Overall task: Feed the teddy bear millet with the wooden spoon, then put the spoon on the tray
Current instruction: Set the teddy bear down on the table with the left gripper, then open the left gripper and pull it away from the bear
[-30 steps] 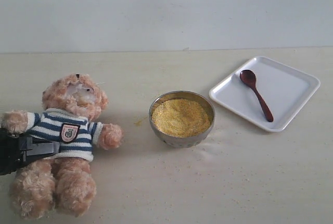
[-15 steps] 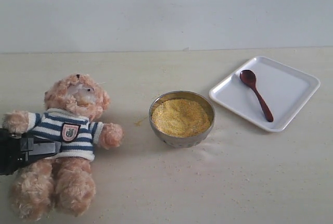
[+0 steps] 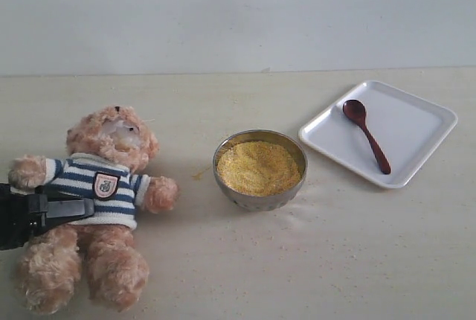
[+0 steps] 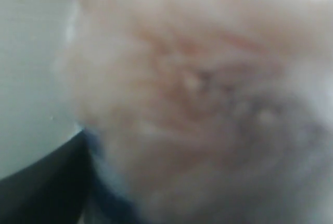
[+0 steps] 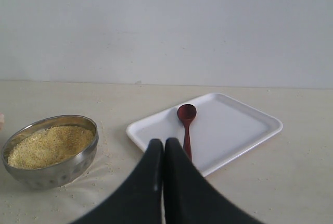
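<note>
The teddy bear (image 3: 111,139) lies on its back at the left of the table in its striped sweater. My left gripper (image 3: 85,208) comes in from the left edge and is opening at the bear's waist, one dark finger lying across the sweater's hem. In the left wrist view blurred fur of the teddy bear (image 4: 208,88) fills the picture. The wooden spoon (image 3: 366,135) lies on the white tray (image 3: 420,123) at the right. The millet (image 3: 259,167) is heaped in the metal bowl (image 3: 260,202) in the middle. My right gripper (image 5: 164,141) is shut and holds nothing, short of the tray (image 5: 234,127) and the wooden spoon (image 5: 186,122).
Scattered grains lie on the table around the bowl (image 5: 57,169), mostly at its front right (image 3: 297,219). A pale wall (image 3: 238,15) stands behind the table's far edge.
The bear has shifted and turned a little to the right with the left gripper at its waist. Spoon, tray and bowl have not moved.
</note>
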### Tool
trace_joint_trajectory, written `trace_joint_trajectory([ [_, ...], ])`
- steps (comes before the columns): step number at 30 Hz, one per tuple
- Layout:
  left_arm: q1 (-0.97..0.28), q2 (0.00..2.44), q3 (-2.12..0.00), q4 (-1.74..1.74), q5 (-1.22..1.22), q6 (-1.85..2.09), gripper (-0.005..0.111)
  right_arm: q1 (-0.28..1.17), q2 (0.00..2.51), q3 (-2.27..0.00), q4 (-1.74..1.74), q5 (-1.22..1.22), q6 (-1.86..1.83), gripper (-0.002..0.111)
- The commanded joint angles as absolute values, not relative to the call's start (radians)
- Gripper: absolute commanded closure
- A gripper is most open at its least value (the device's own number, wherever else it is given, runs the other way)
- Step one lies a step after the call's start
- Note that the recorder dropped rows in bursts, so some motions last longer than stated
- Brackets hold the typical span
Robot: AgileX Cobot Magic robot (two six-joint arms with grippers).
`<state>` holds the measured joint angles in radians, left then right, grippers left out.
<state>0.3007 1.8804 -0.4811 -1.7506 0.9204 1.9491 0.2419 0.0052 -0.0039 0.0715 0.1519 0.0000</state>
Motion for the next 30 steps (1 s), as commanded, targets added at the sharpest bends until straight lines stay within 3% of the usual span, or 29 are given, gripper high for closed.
trace_joint_trajectory([
  [1,0.299,1.890,-0.482,-1.744,0.912,1.920,0.029,0.239,0.000,0.000,0.074,0.145,-0.009,0.108],
  [11,0.364,1.838,-0.482,-1.744,0.914,1.895,0.029,0.239,0.000,0.000,0.074,0.145,-0.009,0.108],
  [20,0.364,1.800,-0.482,-1.741,0.912,1.846,0.011,0.239,0.000,0.000,0.074,0.145,-0.009,0.108],
  [30,0.413,1.749,-0.482,-1.642,0.920,1.718,0.010,0.239,0.000,0.000,0.074,0.145,-0.009,0.108],
])
